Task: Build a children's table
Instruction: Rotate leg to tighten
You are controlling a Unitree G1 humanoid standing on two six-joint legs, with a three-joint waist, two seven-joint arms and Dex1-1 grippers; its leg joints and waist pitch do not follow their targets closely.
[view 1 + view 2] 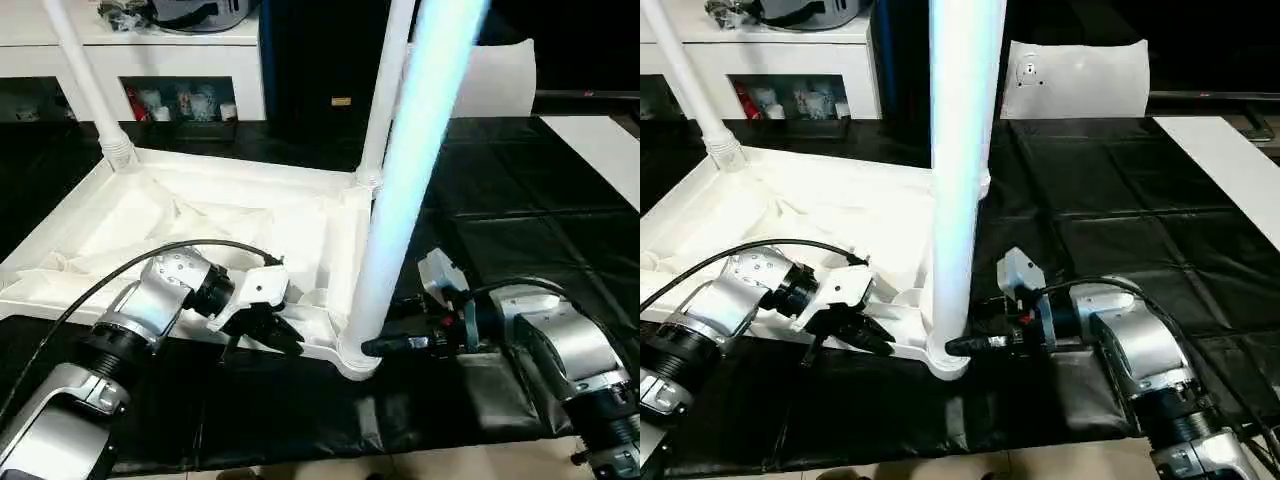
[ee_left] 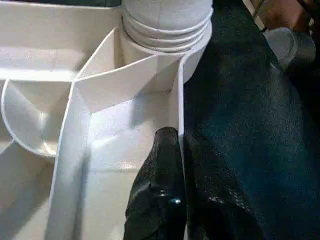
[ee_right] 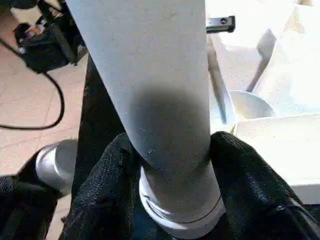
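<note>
Black-covered work surface (image 1: 520,230) spans the scene, creased into squares; white cabinet (image 1: 150,60) behind it, shelves holding small cluttered items (image 1: 180,102); white sheet (image 1: 1075,78) propped at the far edge; white strip (image 1: 1230,165) lying at the right; tan tiled floor (image 3: 30,105) with black cable (image 3: 45,117).

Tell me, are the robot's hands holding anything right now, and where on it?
Yes. The left hand pinches the tabletop's near rim. The right hand clasps the near leg just above its corner socket.
</note>
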